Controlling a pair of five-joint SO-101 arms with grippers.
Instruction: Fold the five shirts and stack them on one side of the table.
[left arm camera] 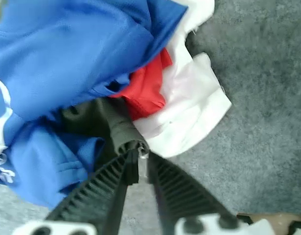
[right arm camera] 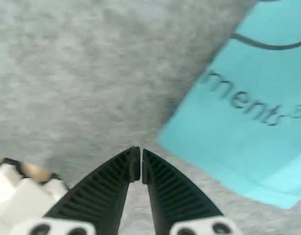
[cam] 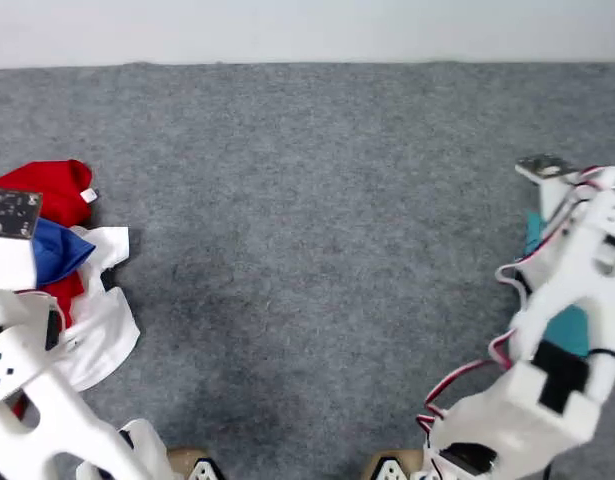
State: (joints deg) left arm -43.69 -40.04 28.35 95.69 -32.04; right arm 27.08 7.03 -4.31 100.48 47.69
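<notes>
Grey felt-like tabletop [cam: 317, 200]. A heap of shirts sits at its left edge: red shirt [cam: 52, 190] farthest back, blue shirt [cam: 57, 250] over it, white shirt [cam: 102, 320] spread toward the near side. The left wrist view adds a dark shirt [left arm camera: 99, 117] tucked under the blue one. The teal shirt [right arm camera: 248, 98] lies apart at the right edge, flat with straight edges (looks folded, a judgement).

Left end effector [left arm camera: 139, 159]: jaws nearly together, tips empty above a rolled hem or collar of the dark shirt. Right end effector [right arm camera: 137, 159]: jaws closed, nothing held, over bare tabletop just beside the teal shirt's corner.

Handling, judged:
- All fabric is light, limp and thin, and will drape and drag its neighbours.
- The dark shirt is overlapped by the blue one, so a pull probably disturbs the heap.
- The rolled edge is a fair hold, being thicker than a single layer; a shoulder seam or collar would let the shirt hang open for spreading.
- The carpet nap grips cloth, so lift rather than slide.
</notes>
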